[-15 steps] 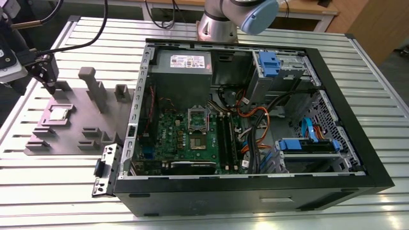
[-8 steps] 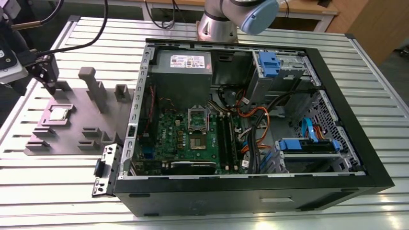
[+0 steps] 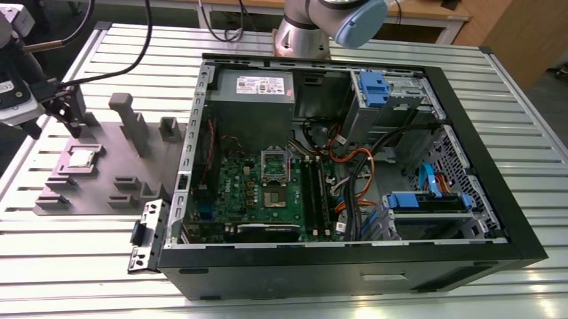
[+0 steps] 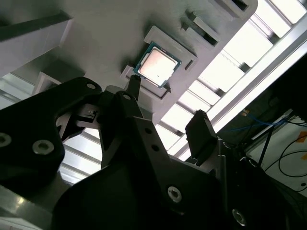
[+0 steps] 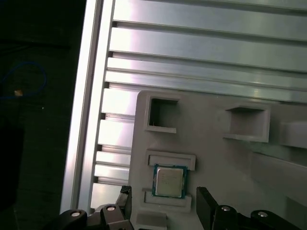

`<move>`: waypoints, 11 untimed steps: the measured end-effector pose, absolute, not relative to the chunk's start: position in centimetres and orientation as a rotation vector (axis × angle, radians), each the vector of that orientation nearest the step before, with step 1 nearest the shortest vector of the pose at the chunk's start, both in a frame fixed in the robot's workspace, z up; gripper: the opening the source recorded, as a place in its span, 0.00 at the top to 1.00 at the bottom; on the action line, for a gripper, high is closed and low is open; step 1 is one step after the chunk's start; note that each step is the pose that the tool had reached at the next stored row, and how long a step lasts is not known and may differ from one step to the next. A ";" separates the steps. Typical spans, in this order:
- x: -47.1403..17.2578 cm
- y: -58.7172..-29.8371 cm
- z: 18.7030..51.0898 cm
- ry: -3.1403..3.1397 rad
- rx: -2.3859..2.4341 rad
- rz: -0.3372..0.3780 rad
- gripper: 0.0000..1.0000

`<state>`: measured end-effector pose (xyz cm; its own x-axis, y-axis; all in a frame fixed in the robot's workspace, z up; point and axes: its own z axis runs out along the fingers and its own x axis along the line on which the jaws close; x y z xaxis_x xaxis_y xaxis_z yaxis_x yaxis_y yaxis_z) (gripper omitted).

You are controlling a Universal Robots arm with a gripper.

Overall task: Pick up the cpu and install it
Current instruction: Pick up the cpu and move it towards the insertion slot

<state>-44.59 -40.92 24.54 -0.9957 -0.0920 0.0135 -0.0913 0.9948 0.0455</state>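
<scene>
Exterior view: one small flat square silver cpu [image 3: 82,157] lies in a recess of the grey plastic slotted tray [image 3: 96,194] on the aluminium worktop [image 3: 71,266], beside one open black computer case [image 3: 355,279] holding a green motherboard [image 3: 266,199]; the black gripper [image 3: 71,109] hangs near the tray. Second wrist view: the gripper [image 4: 167,108] is partly open and empty, the cpu [image 4: 157,65] beyond its two fingers [image 4: 201,132]. First wrist view: the cpu [image 5: 169,181] sits in its recess, close to the gripper [image 5: 165,206]
</scene>
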 end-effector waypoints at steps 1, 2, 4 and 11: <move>-44.6 -40.9 24.4 -3.122 0.142 -0.070 0.35; -44.5 -40.9 24.2 -3.122 0.137 -0.070 0.35; -44.3 -40.9 23.9 -3.123 0.116 -0.069 0.35; -44.2 -40.9 22.7 -3.126 0.071 -0.067 0.35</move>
